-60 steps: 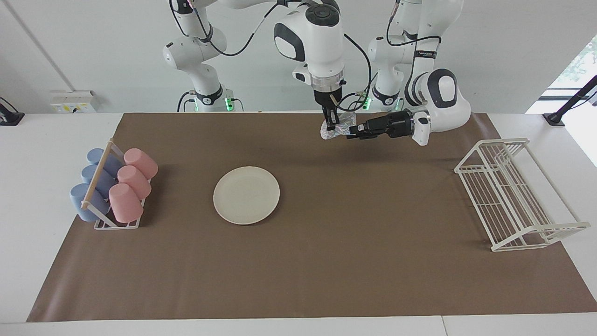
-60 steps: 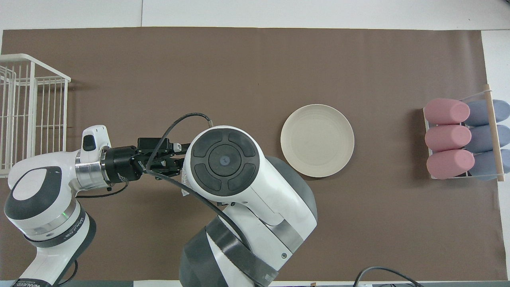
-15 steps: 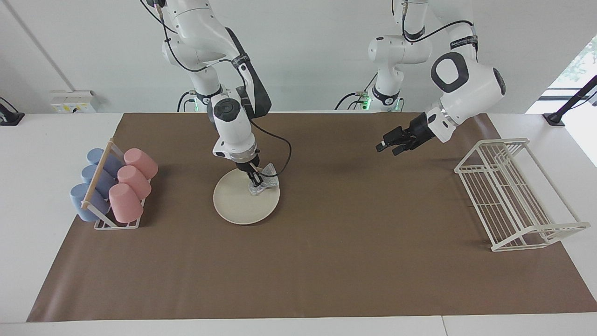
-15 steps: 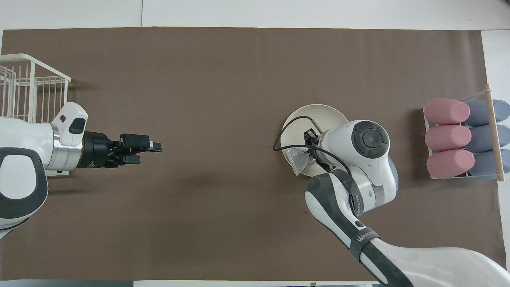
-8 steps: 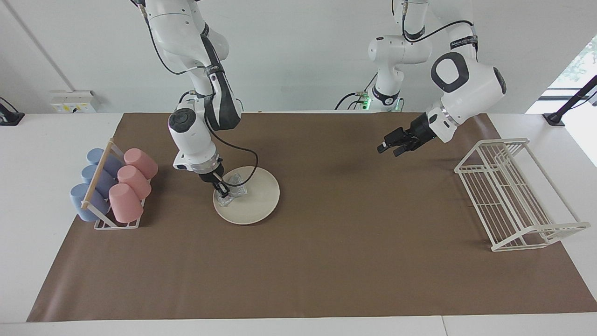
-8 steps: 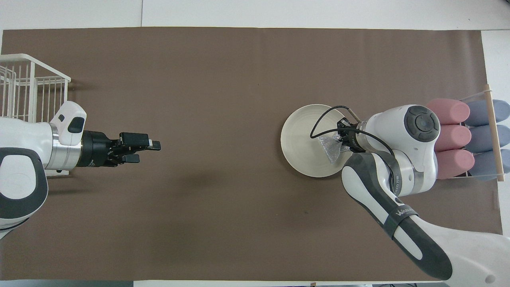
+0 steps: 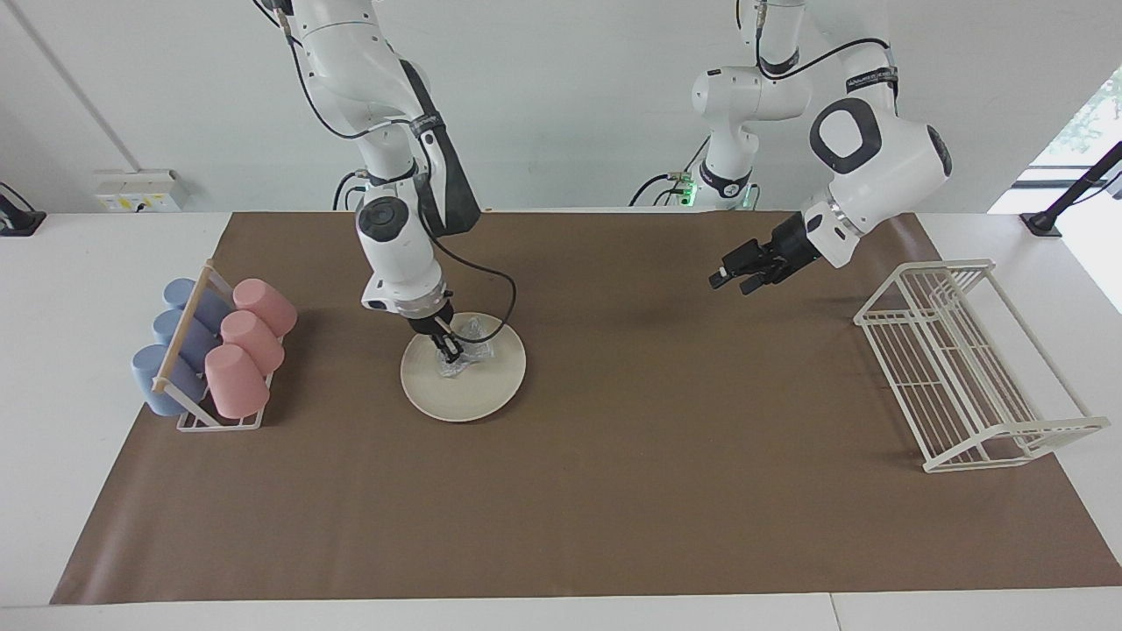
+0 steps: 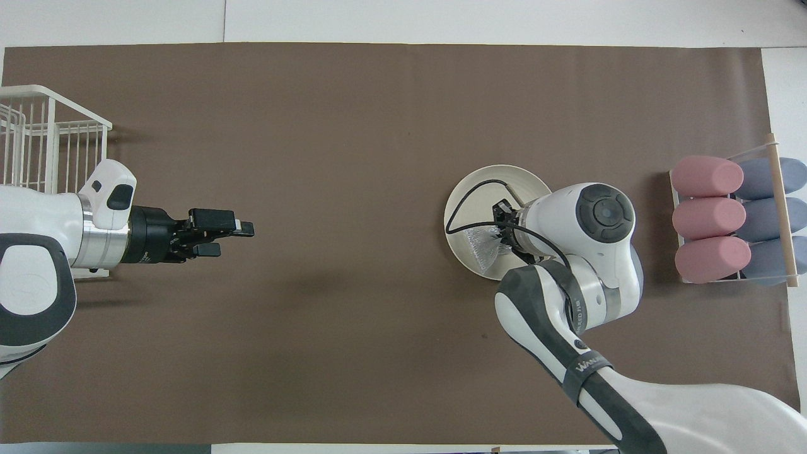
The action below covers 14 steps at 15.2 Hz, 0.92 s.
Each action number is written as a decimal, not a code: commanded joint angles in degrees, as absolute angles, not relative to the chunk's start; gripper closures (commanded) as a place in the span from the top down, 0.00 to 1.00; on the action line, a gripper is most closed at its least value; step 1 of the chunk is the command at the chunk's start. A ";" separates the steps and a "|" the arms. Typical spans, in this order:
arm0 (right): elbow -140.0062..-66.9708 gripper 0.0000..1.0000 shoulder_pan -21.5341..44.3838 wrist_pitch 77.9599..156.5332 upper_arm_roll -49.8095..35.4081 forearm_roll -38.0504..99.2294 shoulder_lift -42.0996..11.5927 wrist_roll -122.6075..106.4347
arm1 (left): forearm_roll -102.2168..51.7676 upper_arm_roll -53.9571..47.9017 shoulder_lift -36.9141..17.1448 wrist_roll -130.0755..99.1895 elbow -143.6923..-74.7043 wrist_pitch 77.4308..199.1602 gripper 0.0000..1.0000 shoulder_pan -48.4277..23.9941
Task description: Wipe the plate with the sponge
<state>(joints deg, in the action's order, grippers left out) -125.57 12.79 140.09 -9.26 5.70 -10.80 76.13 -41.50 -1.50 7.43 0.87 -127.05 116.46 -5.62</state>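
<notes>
Cream-white and round, the plate (image 7: 464,375) lies flat on the brown table cover (image 7: 614,491), toward the right arm's end of the table. On its surface, on the part nearer the robots, sits the sponge (image 7: 465,350), a crumpled wad of silvery mesh. The right gripper (image 7: 450,351) comes down onto the plate almost straight, its fingertips pinched together on the sponge and pressing it against the plate. In the overhead view the right arm's wrist covers part of the plate (image 8: 479,189), and the sponge (image 8: 480,247) shows just beside the wrist.

Beside the plate, at the right arm's end of the cover, a small rack (image 7: 203,386) holds three pink cups (image 7: 248,343) and three blue cups (image 7: 175,342) lying on their sides.

The left gripper (image 7: 732,279) hangs in the air over bare cover, well apart from the plate, its fingers spread and holding nothing; that arm waits. A white wire rack (image 7: 964,368) stands at the left arm's end of the table.
</notes>
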 commanded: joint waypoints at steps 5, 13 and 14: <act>-126.92 0.00 13.80 143.09 -9.49 6.06 -11.34 79.01 | -40.08 -1.58 7.65 -1.23 -126.91 118.21 1.00 -6.15; -104.62 0.00 17.48 108.05 -9.84 5.98 -2.21 93.23 | -44.53 -1.93 7.65 -0.70 -127.09 117.43 1.00 -6.15; -103.20 0.00 18.10 105.58 -9.84 5.89 -0.89 94.91 | -50.39 -1.93 7.73 -0.36 -127.26 117.16 1.00 -6.24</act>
<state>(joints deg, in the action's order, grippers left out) -107.06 17.21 110.79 -9.55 5.71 -2.41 91.43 -44.50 -1.93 7.43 0.01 -127.05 117.20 -5.68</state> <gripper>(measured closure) 0.943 0.000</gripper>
